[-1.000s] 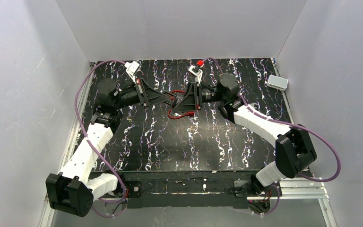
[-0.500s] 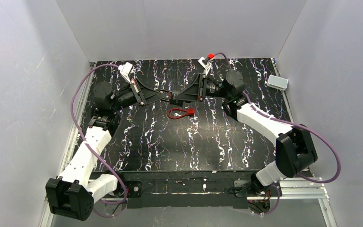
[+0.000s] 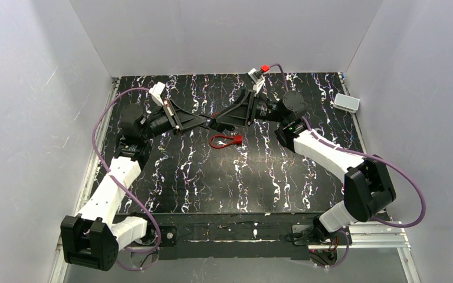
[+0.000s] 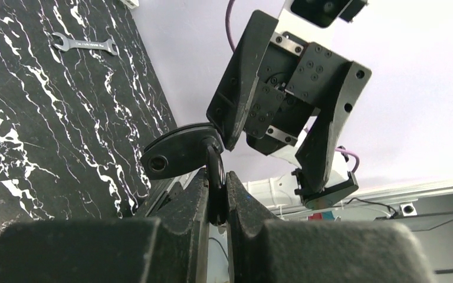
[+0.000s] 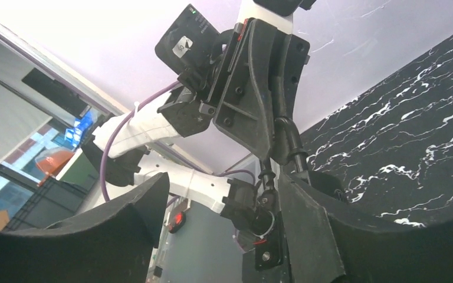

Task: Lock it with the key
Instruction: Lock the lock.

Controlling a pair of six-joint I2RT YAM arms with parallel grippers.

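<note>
My left gripper [image 3: 211, 122] is shut on a black lock [image 4: 177, 154], pinching its thin black part between the fingers [image 4: 194, 200] and holding it above the table. My right gripper [image 3: 222, 121] faces it tip to tip with its jaws wide apart; one finger [image 4: 239, 94] is at the lock's body. In the right wrist view the black lock and its shackle sit by the right-hand finger [image 5: 307, 230], and the left gripper [image 5: 253, 94] shows above. A red lock with a red cable loop [image 3: 224, 140] lies on the table below both grippers.
The black marbled table [image 3: 224, 183] is walled by white panels. A small white box [image 3: 346, 102] sits at the far right edge. A silver wrench [image 4: 84, 43] lies on the table in the left wrist view.
Both grippers were already meeting in the air around the black lock. The red lock stays lying on the table. The grippers still meet in the air above it.
</note>
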